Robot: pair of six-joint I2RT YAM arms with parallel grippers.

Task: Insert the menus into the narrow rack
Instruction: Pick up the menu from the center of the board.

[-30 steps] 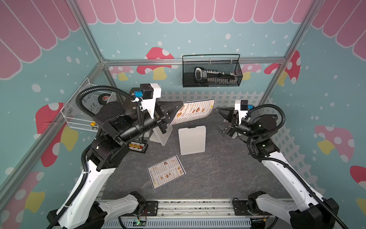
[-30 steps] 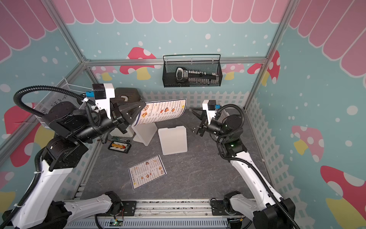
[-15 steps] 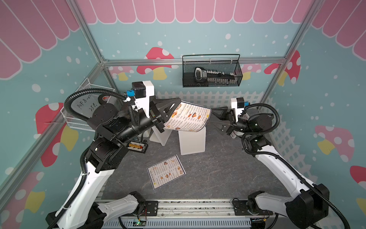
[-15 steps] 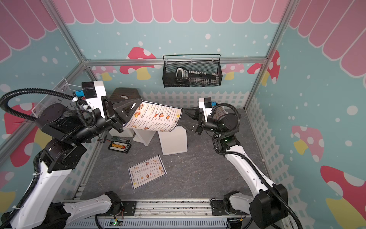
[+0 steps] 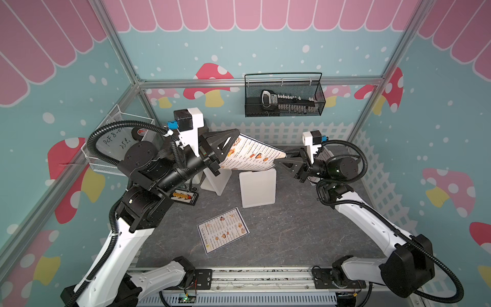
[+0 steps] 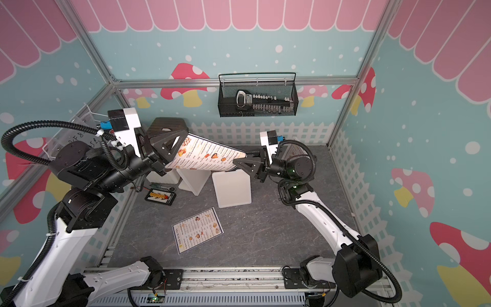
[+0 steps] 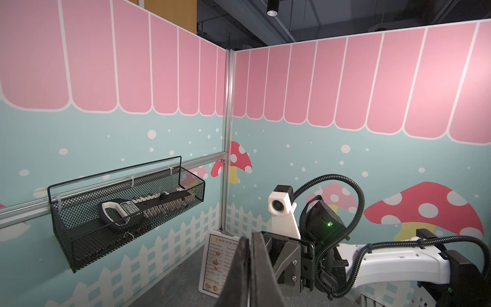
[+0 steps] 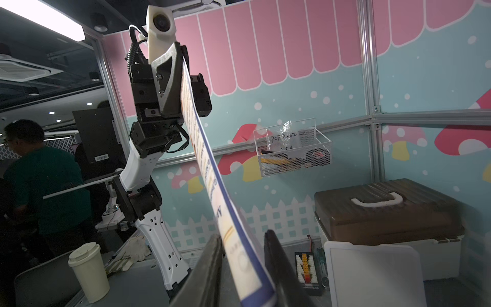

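Right now my left end effector (image 5: 228,148) is clamped on one end of a menu (image 5: 252,156), holding it in the air above the white rack (image 5: 257,187) that I take for the target. My right end effector (image 5: 281,157) is narrow around the far end, its jaws straddling the sheet with a gap showing in the right wrist view, so it is not pinching yet. I should close squarely on the border, hold the curved sheet taut, and release the left only once the right grip is firm. Another menu (image 5: 223,230) lies flat on the worktop (image 5: 292,234).
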